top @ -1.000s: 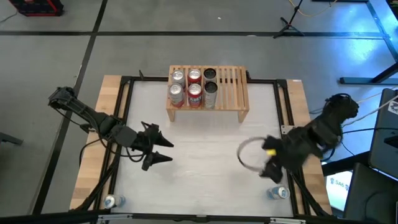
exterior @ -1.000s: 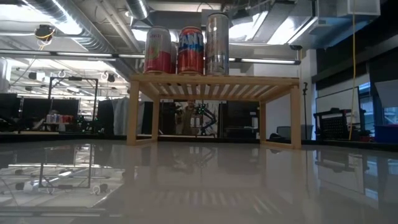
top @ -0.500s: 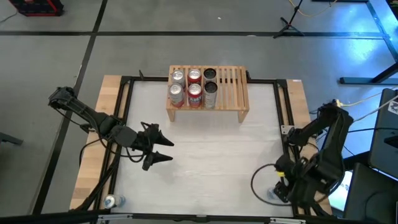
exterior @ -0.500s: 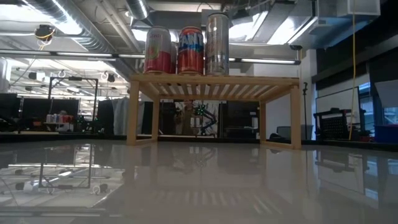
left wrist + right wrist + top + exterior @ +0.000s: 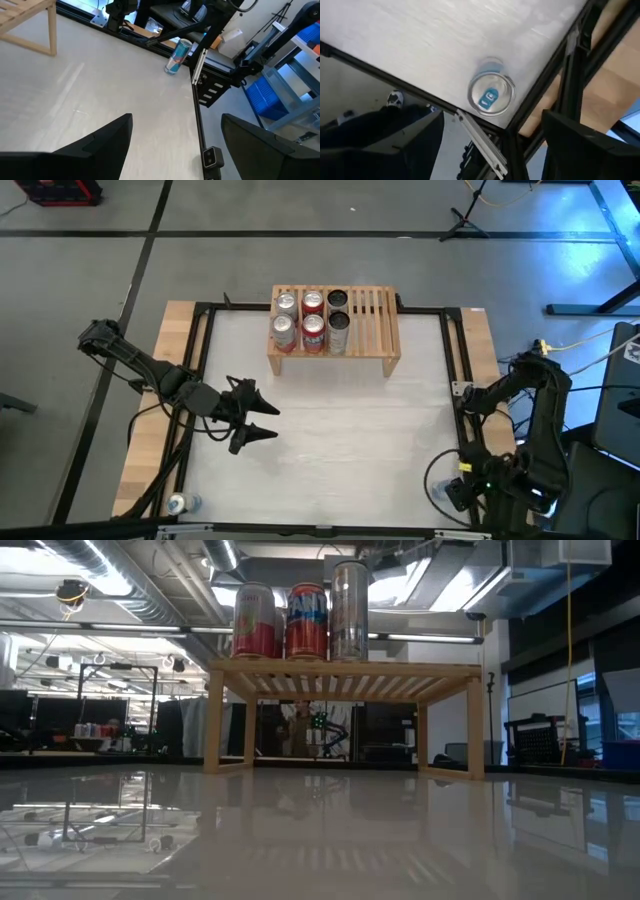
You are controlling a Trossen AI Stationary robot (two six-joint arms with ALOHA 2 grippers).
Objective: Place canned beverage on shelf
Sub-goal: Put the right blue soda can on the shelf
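Observation:
A blue-and-silver can [image 5: 491, 94] stands upright on the table's near right corner; the left wrist view shows it too [image 5: 178, 50]. My right gripper [image 5: 492, 150] hangs open above the can, pointing down, and touches nothing. In the high view the right gripper [image 5: 452, 492] covers most of the can. The light-wood shelf [image 5: 375, 320] stands at the table's far middle with several cans [image 5: 313, 320] on the left part of its slatted top; the low view shows it as well [image 5: 345, 675]. My left gripper [image 5: 255, 415] waits open over the table's left middle.
Another can [image 5: 177, 503] stands at the near left corner. Black frame rails [image 5: 570, 75] run along the table's edges close beside the right can. A person's shoe [image 5: 395, 97] shows on the floor past the near edge. The shelf's right slats [image 5: 380, 305] are bare.
My right gripper has swung from over the table's right middle toward the near right corner, sinking and rolling about its own axis, and now stands over the can there. Its fingers have stayed open. The can has not moved.

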